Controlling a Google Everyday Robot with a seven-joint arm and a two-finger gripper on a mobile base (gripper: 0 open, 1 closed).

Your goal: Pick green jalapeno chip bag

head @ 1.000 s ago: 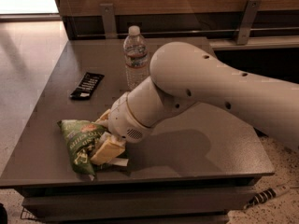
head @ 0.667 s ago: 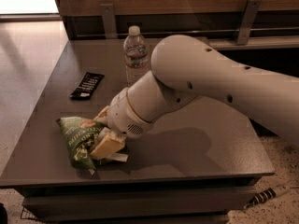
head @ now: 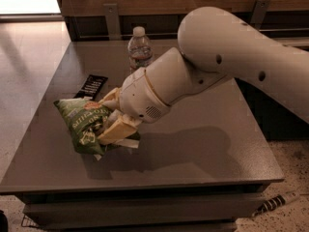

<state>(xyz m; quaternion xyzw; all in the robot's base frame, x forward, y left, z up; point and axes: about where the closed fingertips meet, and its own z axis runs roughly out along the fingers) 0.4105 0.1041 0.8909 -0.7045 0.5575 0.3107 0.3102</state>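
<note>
The green jalapeno chip bag [head: 81, 123] is crinkly green with white lettering and hangs crumpled at the left of the grey table [head: 207, 149]. My gripper [head: 111, 116] comes in from the right and is shut on the bag's right side. One cream finger [head: 118, 129] lies across the bag's lower part and the other shows above it. The bag looks raised off the tabletop, with a shadow under it. The bag's right end is hidden behind the fingers.
A clear water bottle [head: 139, 52] stands upright behind my wrist at the table's back. A small flat black packet [head: 92, 86] lies just behind the bag. The table's left and front edges are close to the bag. A wooden wall runs behind.
My gripper has lifted with the green bag in it, up and slightly back towards the black packet. The bottle and packet have not moved.
</note>
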